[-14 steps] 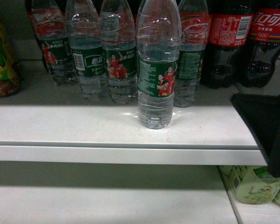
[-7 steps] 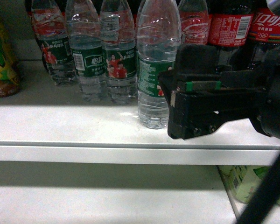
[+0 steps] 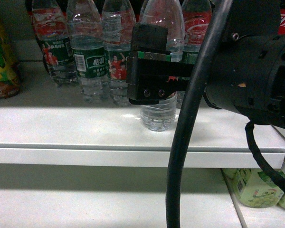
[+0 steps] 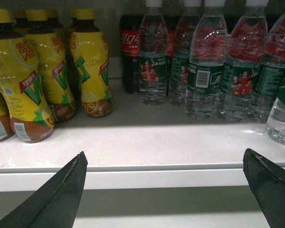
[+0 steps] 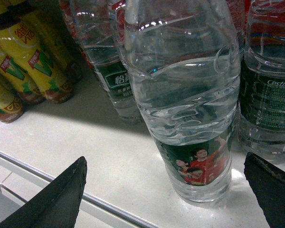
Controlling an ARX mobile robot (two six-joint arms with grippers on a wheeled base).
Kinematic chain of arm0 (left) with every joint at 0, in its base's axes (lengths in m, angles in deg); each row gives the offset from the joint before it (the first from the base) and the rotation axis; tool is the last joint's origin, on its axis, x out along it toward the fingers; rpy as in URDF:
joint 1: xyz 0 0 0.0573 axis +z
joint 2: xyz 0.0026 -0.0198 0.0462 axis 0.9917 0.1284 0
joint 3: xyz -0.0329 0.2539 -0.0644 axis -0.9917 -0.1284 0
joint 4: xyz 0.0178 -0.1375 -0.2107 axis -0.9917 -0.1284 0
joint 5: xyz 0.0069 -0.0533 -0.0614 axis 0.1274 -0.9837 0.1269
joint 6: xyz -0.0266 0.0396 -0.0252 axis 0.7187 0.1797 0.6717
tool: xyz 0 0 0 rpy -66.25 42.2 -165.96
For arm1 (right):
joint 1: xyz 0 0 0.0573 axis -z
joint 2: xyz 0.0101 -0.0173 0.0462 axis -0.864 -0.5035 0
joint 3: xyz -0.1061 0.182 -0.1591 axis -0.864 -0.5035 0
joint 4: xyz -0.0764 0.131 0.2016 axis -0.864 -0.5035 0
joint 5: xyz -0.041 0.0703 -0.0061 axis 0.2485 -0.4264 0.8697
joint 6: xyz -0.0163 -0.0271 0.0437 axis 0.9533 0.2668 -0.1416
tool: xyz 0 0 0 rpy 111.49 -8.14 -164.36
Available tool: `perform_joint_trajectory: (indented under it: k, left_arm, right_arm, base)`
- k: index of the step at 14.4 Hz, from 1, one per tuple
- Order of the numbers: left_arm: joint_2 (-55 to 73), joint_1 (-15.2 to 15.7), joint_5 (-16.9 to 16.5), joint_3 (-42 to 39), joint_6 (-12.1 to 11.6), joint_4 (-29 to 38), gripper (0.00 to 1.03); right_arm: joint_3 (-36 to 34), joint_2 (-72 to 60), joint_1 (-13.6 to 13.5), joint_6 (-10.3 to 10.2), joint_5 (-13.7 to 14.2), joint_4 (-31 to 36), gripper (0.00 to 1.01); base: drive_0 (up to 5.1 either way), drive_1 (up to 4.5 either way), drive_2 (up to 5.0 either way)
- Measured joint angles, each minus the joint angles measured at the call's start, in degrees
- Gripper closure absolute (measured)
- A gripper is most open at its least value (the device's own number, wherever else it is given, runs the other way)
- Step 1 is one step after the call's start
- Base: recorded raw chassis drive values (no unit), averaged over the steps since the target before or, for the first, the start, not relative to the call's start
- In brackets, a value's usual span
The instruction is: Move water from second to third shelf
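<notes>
My right gripper (image 5: 164,190) is wide open, nothing held. The water (image 5: 183,109) stands upright at the shelf (image 3: 85,128) front, dead ahead between my fingers, not yet touched. Left gripper (image 4: 164,190) is open too, farther off.

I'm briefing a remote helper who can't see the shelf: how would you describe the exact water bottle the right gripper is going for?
On the white shelf, find the row of green-labelled water bottles between yellow drinks and cola. The water stands alone in front of that row, nearer the shelf edge. The right gripper is open around it.
</notes>
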Motion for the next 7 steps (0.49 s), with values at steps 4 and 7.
perform_joint_trajectory:
  k: [4,7]
  left_arm:
    - [0.0,0.0,0.0,0.0,0.0,0.0,0.05]
    - [0.0,0.0,0.0,0.0,0.0,0.0,0.05]
  right_arm:
    - [3.76,-4.48,-1.03,-0.5,3.61,-0.52,0.03]
    - [6.75,-8.28,-1.33,-0.46,7.26,-0.59,0.03]
  base:
    - [0.0,0.0,0.0]
    - [0.0,0.0,0.0]
